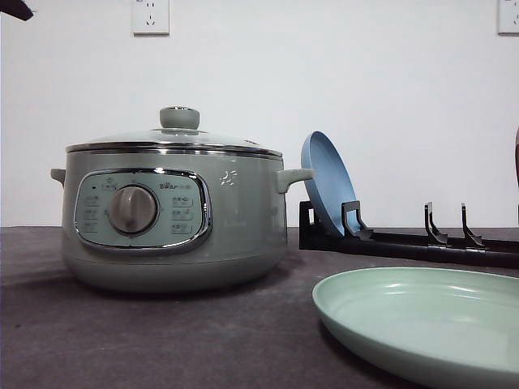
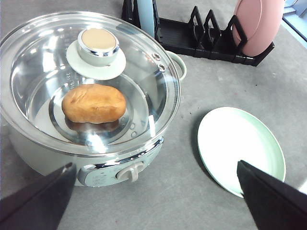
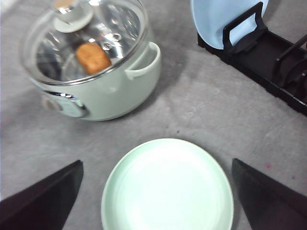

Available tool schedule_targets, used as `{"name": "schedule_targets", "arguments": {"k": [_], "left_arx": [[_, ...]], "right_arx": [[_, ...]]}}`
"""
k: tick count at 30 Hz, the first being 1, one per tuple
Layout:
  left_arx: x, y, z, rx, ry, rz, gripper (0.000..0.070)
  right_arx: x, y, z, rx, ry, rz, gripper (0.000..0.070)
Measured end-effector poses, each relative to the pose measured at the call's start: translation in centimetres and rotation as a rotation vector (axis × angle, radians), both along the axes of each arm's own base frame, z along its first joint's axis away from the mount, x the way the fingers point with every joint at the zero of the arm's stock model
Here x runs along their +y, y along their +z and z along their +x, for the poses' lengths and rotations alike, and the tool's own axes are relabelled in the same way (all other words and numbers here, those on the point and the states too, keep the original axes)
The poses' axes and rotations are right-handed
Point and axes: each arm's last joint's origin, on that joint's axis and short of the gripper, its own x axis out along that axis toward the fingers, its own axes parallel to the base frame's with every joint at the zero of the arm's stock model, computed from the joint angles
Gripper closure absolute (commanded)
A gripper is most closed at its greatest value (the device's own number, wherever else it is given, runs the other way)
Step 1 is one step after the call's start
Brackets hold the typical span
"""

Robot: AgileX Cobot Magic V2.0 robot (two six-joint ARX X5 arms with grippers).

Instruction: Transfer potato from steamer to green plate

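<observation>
Bright, even light; glare streaks the glass lid point(image 2: 91, 76), and the right wrist view looks slightly soft.

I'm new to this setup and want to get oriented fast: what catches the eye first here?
The big sage-green steamer dominates the left of the table, its glass lid on and the orange-brown potato lying inside. To its right, nearer the robot, lies the bare green plate. Behind that, a black rack holds a blue plate on edge.
</observation>
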Motion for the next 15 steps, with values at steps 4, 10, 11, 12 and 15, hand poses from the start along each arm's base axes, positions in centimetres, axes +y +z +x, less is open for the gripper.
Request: {"name": "schedule_targets", "arguments": {"k": [4, 10, 11, 12, 15], "left_arx": [[0.0, 0.0, 0.0, 0.001, 0.0, 0.0, 0.0], [0.0, 0.0, 0.0, 0.022, 0.004, 0.002, 0.0], [0.0, 0.1, 0.1, 0.036, 0.006, 0.005, 0.0], [-0.1, 0.4, 0.3, 0.049, 0.007, 0.008, 0.0], [-0.4, 1.3, 1.0, 0.09, 0.007, 0.024, 0.0]], "right_arx": [[-0.4, 0.0, -1.3, 0.015, 0.061, 0.045, 0.0074], [-0.5, 0.1, -2.1, 0.015, 0.114, 0.085, 0.0074], [-0.5, 0.1, -2.1, 0.013, 0.114, 0.086, 0.0074], [-0.5, 0.1, -2.1, 0.011, 0.115, 0.087, 0.0074], [-0.5, 0.2, -2.1, 0.001, 0.115, 0.091, 0.0074]]}}
